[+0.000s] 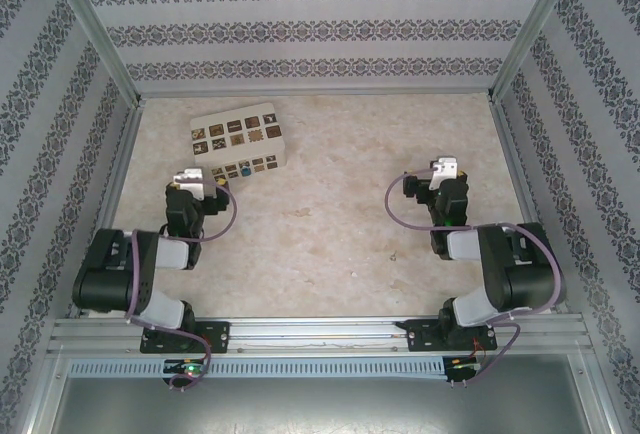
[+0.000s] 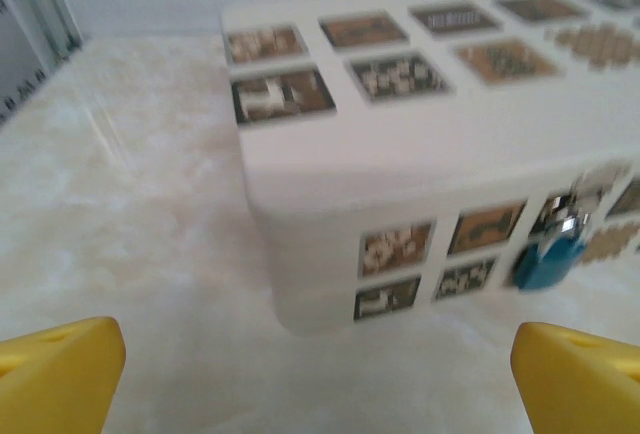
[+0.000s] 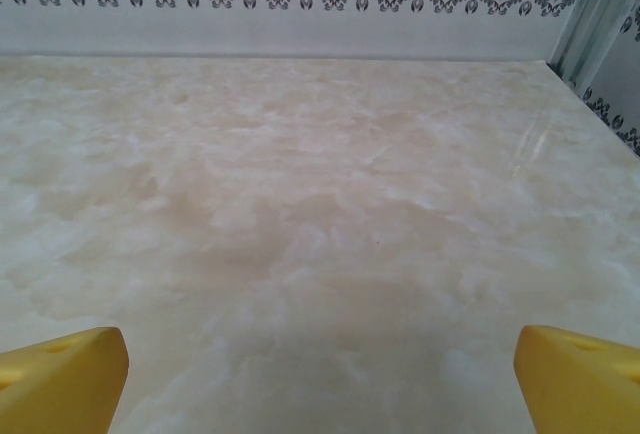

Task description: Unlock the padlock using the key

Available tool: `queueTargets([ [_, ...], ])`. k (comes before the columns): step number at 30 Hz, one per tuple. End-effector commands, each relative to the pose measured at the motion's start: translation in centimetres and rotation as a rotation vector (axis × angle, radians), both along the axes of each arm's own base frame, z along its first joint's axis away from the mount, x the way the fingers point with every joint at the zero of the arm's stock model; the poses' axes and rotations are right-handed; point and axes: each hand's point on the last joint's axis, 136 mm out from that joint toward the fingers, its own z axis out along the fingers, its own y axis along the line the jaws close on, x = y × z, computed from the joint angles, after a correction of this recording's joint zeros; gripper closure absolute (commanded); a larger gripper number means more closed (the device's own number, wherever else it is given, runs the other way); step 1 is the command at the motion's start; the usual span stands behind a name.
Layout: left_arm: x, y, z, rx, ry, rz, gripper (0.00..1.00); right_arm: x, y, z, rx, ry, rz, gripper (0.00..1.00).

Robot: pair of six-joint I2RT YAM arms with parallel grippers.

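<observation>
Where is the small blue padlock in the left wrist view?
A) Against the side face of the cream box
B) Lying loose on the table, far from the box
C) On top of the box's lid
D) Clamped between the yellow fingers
A: the padlock sits against the side face of the cream box, next to the picture tiles, and the left gripper is open and short of it.

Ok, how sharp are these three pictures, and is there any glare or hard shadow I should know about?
Left wrist: the cream box and the blue padlock on its side wall are soft, out of focus. Right wrist: the table is fairly sharp, evenly lit, only a faint shade near the bottom. Top external: washed out and hazy, no hard shadows or glare.
</observation>
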Motion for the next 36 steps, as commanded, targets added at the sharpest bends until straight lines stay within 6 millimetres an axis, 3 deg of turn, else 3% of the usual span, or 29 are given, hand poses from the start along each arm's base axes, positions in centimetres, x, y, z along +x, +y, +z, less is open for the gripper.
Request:
queueTargets([
  [1, 0.2, 0.9, 3.9, -0.017, -0.059, 0.056, 0.01, -0.4, -0.1, 2.3, -0.021, -0.053, -0.010, 0.02],
  [9, 0.8, 3.3, 9.1, -0.159, 0.026, 0.230, 0.01, -1.1, -0.1, 6.0, 0.080, -0.009, -0.047, 0.02],
  [16, 3.6, 4.7, 10.9, -0.425, 0.073, 0.254, 0.01, -0.8, 3.4, 8.7, 0.300, 0.007, 0.097, 0.02],
  [21, 6.1, 6.1, 10.1, -0.644, 0.132, 0.220, 0.01, -1.1, 5.5, 9.1, 0.425, 0.059, 0.180, 0.01],
  [27, 9.2, 7.6, 8.4, -0.878, 0.184, 0.172, 0.01, -1.8, 7.1, 8.0, 0.512, 0.152, 0.240, 0.01],
  [36, 14.9, 6.5, 4.3, -0.997, 0.332, 0.044, 0.00, -1.9, 6.3, 7.7, 0.472, 0.164, 0.193, 0.02],
])
